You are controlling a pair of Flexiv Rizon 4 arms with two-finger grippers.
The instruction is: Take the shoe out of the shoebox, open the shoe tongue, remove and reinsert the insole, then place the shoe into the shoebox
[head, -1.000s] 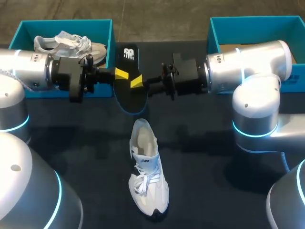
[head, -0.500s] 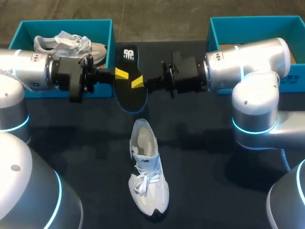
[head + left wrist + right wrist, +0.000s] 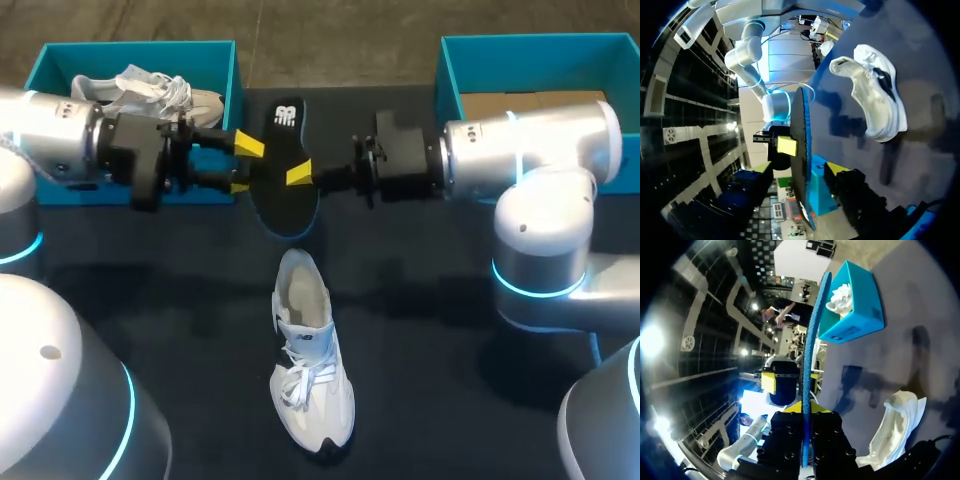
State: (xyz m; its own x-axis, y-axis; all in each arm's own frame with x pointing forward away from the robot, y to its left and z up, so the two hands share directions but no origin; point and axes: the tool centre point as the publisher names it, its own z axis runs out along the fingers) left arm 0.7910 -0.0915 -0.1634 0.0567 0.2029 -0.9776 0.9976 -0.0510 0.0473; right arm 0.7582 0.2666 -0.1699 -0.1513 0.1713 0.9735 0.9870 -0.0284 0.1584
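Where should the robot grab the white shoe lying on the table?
Probably at the heel rim of the shoe, coming down from above. It seems to stand on its sole with the opening facing up, so one finger could slip inside and the other press on the outside of the heel.

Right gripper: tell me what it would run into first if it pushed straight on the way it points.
Shut on the insole, the right gripper points straight at the left gripper, whose open fingers straddle the insole's other side. It would likely meet that gripper first, though depth is unclear.
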